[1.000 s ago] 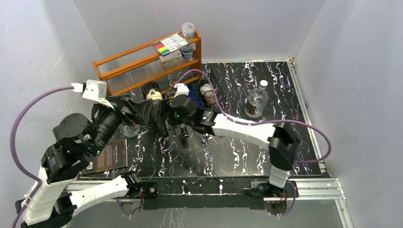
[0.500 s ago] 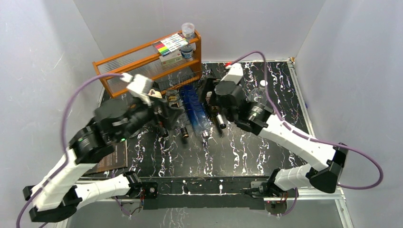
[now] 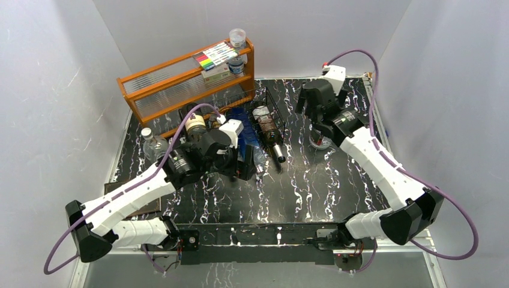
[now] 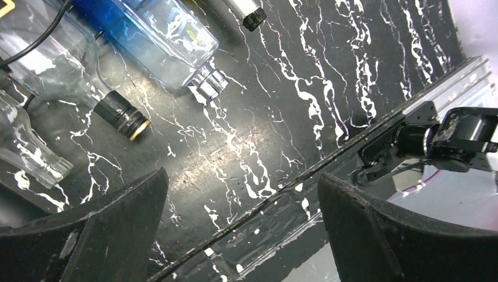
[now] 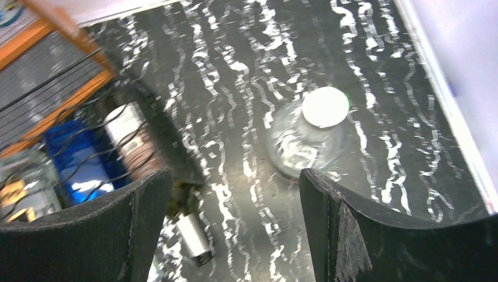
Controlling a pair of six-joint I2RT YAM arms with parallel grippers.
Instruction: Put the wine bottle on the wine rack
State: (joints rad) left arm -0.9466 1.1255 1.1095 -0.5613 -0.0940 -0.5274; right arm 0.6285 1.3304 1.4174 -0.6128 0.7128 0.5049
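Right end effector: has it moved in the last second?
Yes. The right end effector swung rightward, from over the wine rack to the table's far right, and is now near the upright clear bottle.

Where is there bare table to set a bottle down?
Widest bare patch: the near middle of the table, between the bottle necks and the front rail. A smaller one lies between the rack and the right clear bottle. Crowded: the rack's left side under the left arm, and round that bottle near the right gripper.
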